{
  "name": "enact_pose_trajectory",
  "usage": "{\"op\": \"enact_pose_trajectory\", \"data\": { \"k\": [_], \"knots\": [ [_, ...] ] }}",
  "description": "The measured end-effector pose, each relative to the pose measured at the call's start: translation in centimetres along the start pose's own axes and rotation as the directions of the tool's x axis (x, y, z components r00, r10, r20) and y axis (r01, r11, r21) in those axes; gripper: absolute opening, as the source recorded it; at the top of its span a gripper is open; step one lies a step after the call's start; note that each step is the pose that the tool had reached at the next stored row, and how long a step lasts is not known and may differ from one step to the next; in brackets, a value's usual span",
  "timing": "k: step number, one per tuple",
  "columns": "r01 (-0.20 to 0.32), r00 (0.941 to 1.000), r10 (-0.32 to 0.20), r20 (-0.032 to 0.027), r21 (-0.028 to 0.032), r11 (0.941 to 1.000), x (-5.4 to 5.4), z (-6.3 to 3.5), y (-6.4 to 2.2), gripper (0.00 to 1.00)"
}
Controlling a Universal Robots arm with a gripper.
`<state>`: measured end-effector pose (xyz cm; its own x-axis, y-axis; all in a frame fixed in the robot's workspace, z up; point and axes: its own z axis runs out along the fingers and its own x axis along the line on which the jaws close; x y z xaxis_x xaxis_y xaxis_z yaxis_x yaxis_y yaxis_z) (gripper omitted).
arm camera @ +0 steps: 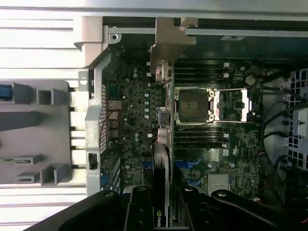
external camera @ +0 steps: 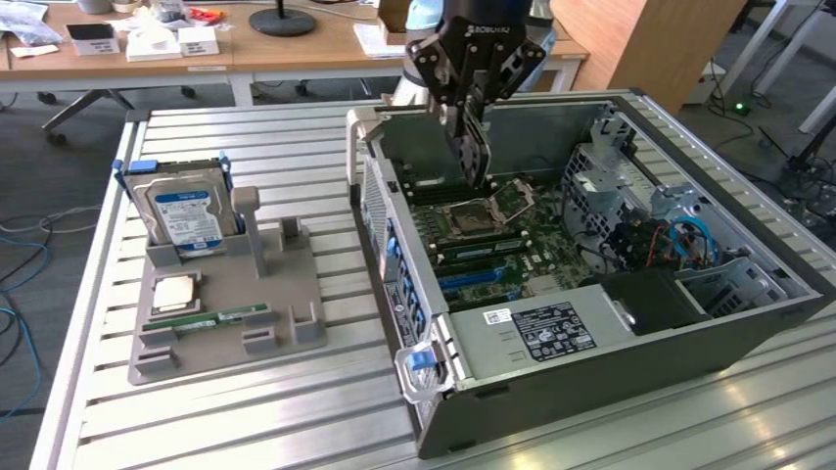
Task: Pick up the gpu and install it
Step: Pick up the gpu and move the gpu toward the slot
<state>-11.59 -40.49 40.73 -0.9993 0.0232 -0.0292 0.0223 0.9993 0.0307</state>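
The gpu (external camera: 473, 152) hangs on edge, a thin dark card, over the open computer case (external camera: 731, 333). My gripper (external camera: 468, 98) is shut on its upper part, directly above the motherboard (external camera: 490, 245). The card's lower edge sits well above the board. In the wrist view the gpu (arm camera: 162, 144) shows edge-on between my fingers (arm camera: 139, 209). Its pale metal end bracket (arm camera: 169, 41) is by the case's rear wall. The card does not touch the board.
A grey fixture tray (external camera: 294, 294) on the slatted metal table (external camera: 235, 421) holds a blue-labelled hard drive (external camera: 186, 217), a CPU chip (external camera: 176, 294) and a memory stick (external camera: 222, 319). Inside the case are a power supply (external camera: 542, 328), drive cages and blue cables (external camera: 679, 240).
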Motion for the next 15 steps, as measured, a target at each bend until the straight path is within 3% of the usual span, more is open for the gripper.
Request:
{"op": "enact_pose_trajectory", "data": {
  "k": [15],
  "knots": [
    [0.0, 1.0, 0.0, 0.0, 0.0001, 1.0, -4.5, 0.16, 0.47, 0.26]
  ]
}}
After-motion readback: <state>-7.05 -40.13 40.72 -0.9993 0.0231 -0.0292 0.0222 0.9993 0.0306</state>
